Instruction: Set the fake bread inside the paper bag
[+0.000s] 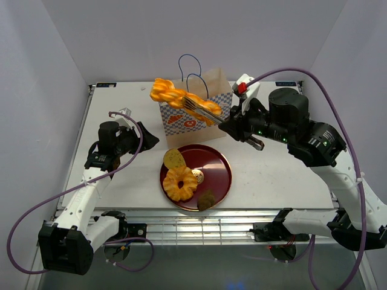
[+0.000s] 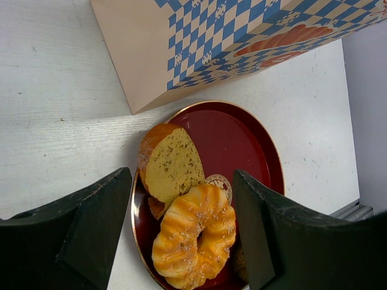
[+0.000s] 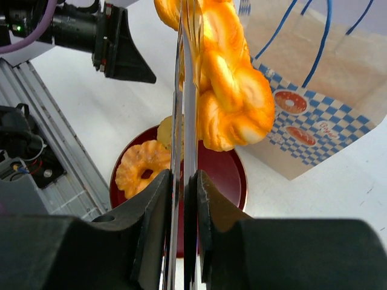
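Note:
A long braided twist of fake bread (image 1: pixel 172 94) hangs in the air over the paper bag (image 1: pixel 188 121), pinched in metal tongs (image 1: pixel 207 112). My right gripper (image 1: pixel 234 125) is shut on the tong handles (image 3: pixel 187 90); the twist (image 3: pixel 233 90) hangs just beyond, beside the bag's (image 3: pixel 314 121) open top. On the red plate (image 1: pixel 213 158) lie a ring-shaped bread (image 1: pixel 180 183), a tan slice (image 1: pixel 173 158) and a small brown piece (image 1: pixel 207 199). My left gripper (image 1: pixel 145 136) hovers open left of the plate, with the ring (image 2: pixel 193 235) and slice (image 2: pixel 172 163) below its jaws.
The bag's two blue cord handles (image 1: pixel 192 66) stand up above its mouth. White walls close in the table on the left, right and back. A metal rail (image 1: pixel 193 226) runs along the near edge.

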{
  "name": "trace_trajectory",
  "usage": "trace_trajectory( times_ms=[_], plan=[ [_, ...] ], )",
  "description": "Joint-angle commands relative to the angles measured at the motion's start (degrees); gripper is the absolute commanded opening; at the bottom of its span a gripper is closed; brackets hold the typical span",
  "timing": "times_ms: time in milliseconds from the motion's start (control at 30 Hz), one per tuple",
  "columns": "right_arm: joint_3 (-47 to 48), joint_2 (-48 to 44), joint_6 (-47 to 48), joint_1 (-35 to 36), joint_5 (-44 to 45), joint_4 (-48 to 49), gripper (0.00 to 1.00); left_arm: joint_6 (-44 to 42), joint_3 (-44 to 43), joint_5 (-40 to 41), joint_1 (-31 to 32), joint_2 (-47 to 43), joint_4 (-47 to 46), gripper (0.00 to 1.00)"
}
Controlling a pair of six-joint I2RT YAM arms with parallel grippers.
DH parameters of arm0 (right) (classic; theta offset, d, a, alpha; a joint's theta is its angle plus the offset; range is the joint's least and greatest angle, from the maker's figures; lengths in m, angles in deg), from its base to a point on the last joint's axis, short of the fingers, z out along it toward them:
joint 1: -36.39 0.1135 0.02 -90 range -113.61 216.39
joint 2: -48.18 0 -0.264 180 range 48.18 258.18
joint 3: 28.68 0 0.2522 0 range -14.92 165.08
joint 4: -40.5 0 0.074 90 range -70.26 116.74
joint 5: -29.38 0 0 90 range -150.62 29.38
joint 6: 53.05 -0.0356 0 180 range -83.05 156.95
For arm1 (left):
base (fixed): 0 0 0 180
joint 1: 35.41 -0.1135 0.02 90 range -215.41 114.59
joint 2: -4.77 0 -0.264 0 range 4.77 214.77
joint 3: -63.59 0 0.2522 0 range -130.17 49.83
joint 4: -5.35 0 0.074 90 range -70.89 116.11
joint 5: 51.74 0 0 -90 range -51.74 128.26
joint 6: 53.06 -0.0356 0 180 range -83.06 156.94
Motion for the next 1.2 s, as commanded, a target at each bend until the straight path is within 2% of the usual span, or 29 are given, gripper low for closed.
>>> trace_trajectory(
  times_ms=[0, 167, 400, 500, 600, 633, 733, 1167],
  plan=[
    [6.02, 1.85, 1.62, 0.22, 2.62, 4.89, 0.08, -0.48, -1.25, -0.05, 0.23, -0.39, -0.34, 0.78],
    [10.6, 4.58, 1.97, -0.3, 8.16, 5.5, 0.08, -0.57, -1.25, 0.3, 0.14, -0.91, -0.25, 0.78],
    [10.61, 5.9, 2.06, -4.34, 12.65, 8.84, 0.08, -0.57, -1.34, 0.39, 0.23, -1.18, -0.25, 0.78],
    [9.21, 5.81, 1.62, -8.38, 10.55, 9.72, 0.08, -0.57, -1.34, 0.3, 0.14, -1.27, -0.25, 0.78],
    [6.75, 5.2, 0.57, -13.04, 5.19, 11.56, 0.08, -0.48, -1.17, -0.05, 0.14, -1.09, -0.42, 0.78],
    [5.78, 5.11, 0.31, -15.31, 0.65, 13.48, 0.08, -0.39, -1.25, -0.23, 0.23, -0.92, -0.42, 0.78],
    [3.67, 5.46, 0.04, -18.31, -3.42, 14.29, 0.08, -0.3, -1.16, -1.19, 0.23, -0.48, -0.6, 0.78],
    [-9.16, 4.49, 3.29, -20.08, -13.1, 21.15, 0.08, -0.13, -1.08, -1.63, 0.23, -0.39, -0.77, 0.78]
  ],
)
